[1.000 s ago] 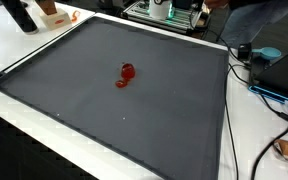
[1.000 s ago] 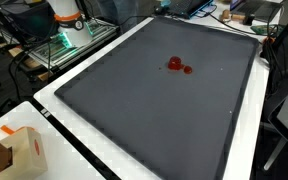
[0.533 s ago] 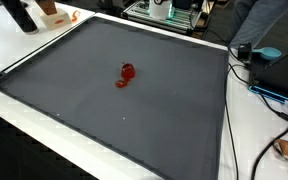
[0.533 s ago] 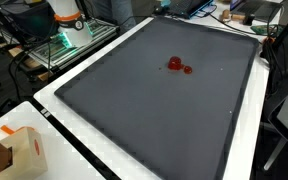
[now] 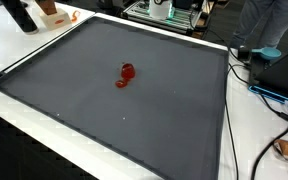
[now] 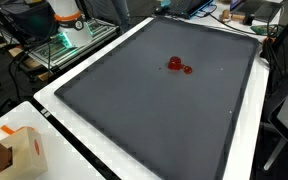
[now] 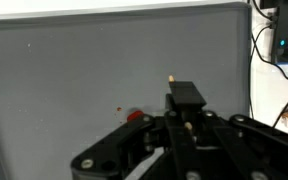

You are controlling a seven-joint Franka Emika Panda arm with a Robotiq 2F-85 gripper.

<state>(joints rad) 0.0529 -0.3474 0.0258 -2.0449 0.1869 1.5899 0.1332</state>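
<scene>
A small red object (image 5: pixel 126 73) lies near the middle of a dark grey mat (image 5: pixel 74 90) in both exterior views, where it shows as two red pieces side by side (image 6: pixel 176 65). In the wrist view the red object (image 7: pixel 136 116) peeks out beside the black gripper body, partly hidden by it. My gripper (image 7: pixel 184 96) hangs above the mat (image 7: pixel 74 70), its fingertips nearly closed, with a small gap between them. A tiny tan sliver shows at the tip; I cannot tell what it is. Neither exterior view shows the gripper.
A white table (image 6: pixel 244 140) borders the mat. A cardboard box (image 6: pixel 19 150) stands at one corner. Cables (image 5: pixel 252 62) and a blue item (image 5: pixel 268 52) lie beside the mat edge. A white and orange robot base (image 6: pixel 66 14) stands at the far side, and a screen (image 7: pixel 287 40) glows past the mat.
The red object and the mat have not moved. A person in dark clothes at the far table edge has shifted a little.
</scene>
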